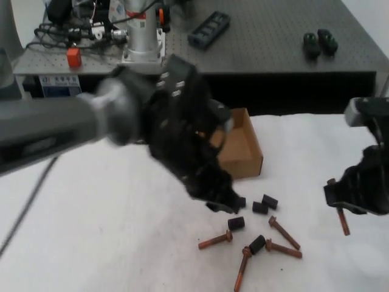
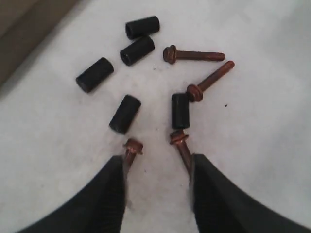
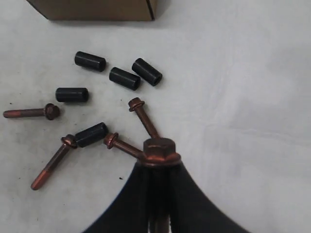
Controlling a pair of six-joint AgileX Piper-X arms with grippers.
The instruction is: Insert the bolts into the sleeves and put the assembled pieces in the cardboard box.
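While the right pincer (image 3: 157,171) clamps a bolt (image 3: 160,150), sleeves (image 3: 90,61) lie loose.

— How many sleeves (image 3: 125,78) do you count?
— Five, all black, lying loose near the cardboard box (image 3: 97,8).
— And bolts (image 3: 31,112)?
— Five as well, all copper-coloured. Four lie among the sleeves. The fifth bolt (image 3: 159,150) sits clamped head-up in the right claw (image 3: 159,170), off to the box's right.
— Any bolt already inside a sleeve?
— None.
— Boxes?
— Just the one.
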